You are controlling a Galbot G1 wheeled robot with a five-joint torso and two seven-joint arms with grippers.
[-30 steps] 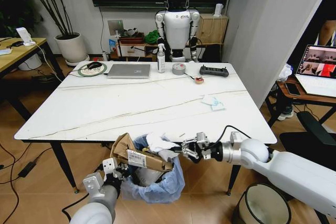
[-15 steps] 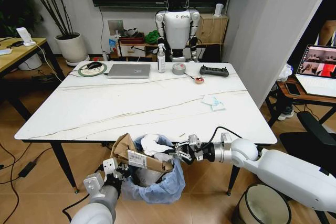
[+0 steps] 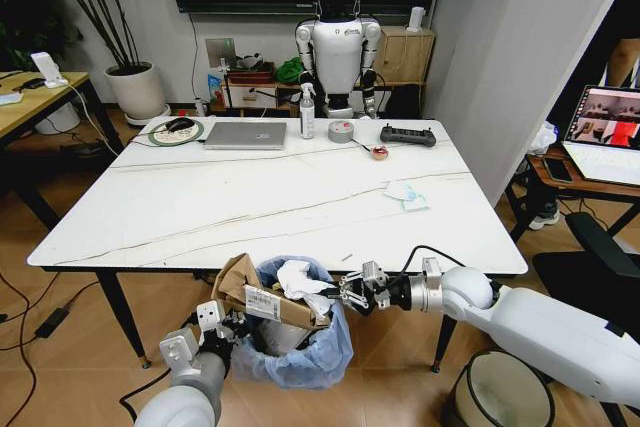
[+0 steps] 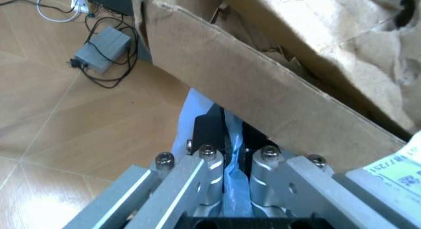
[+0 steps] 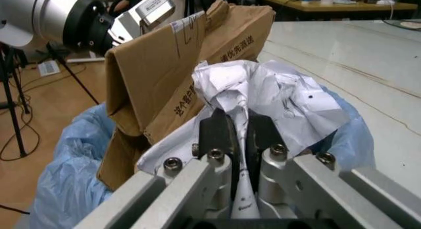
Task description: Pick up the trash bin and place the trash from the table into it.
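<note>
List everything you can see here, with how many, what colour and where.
trash bin: one, light-blue liner, at the table's near edge
cardboard box: one, brown, sticking out of the bin
crumpled paper: one, white, on top of the bin
table: one, white marble-look
tissue: one, white and pale blue, table's right part
laptop: one, grey, far edge
tape roll: one, grey, far edge
spray bottle: one, white, far edge
dark bin: one, pale inside, floor at right
left end effector: shut on the bin's liner
right end effector: shut on the crumpled paper
</note>
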